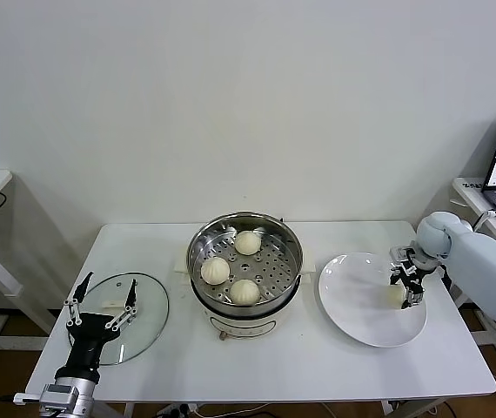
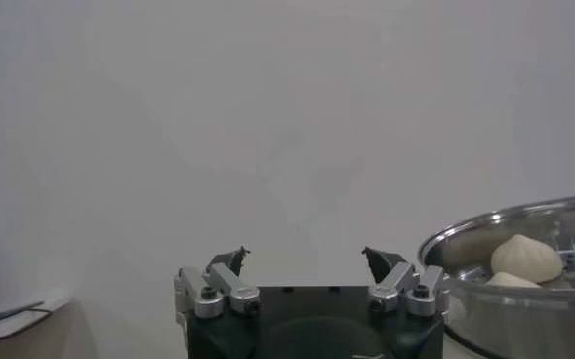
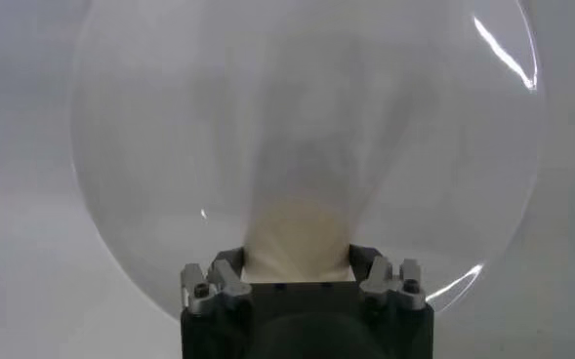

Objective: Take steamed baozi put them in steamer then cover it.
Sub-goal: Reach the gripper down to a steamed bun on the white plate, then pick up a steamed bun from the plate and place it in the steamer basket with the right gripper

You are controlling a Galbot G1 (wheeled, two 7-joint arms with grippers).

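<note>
The head view looks forward and down over the whole worktop point(image 1: 318, 366). The left wrist view sits low, facing across to the steamer point(image 2: 521, 283) — shared with the head view point(image 1: 244, 261). The right wrist view looks close down onto the plate point(image 3: 307, 127) — right of the steamer

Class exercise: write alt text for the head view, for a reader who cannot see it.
The right gripper grips the last bun on a plate; three buns sit in the steamer, and the left gripper hangs open over the lid.
</note>
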